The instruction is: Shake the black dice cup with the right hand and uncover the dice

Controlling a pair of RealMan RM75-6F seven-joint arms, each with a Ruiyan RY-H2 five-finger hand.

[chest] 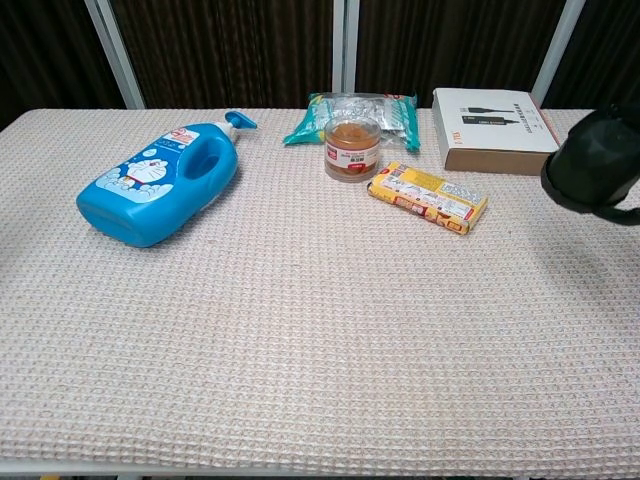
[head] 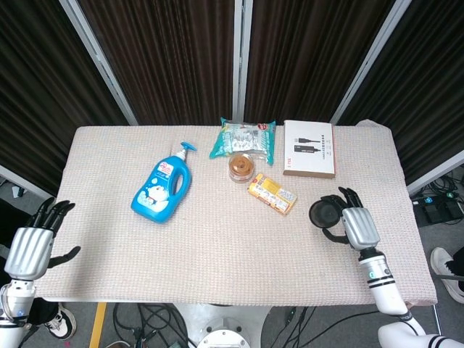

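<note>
My right hand (head: 355, 226) grips the black dice cup (head: 326, 213) at the right side of the table and holds it up off the cloth. In the chest view the cup (chest: 594, 164) hangs at the right edge, well above the table surface, with dark fingers (chest: 618, 213) curled under it. No dice show in either view. My left hand (head: 30, 246) hangs open beyond the table's left edge, fingers spread, holding nothing.
A blue bottle (head: 162, 187) lies on its side at the left. A round jar (head: 241, 167), a green snack bag (head: 243, 138), a yellow packet (head: 272, 193) and a white box (head: 309, 148) sit at the back centre and right of the cloth-covered table (head: 217, 246).
</note>
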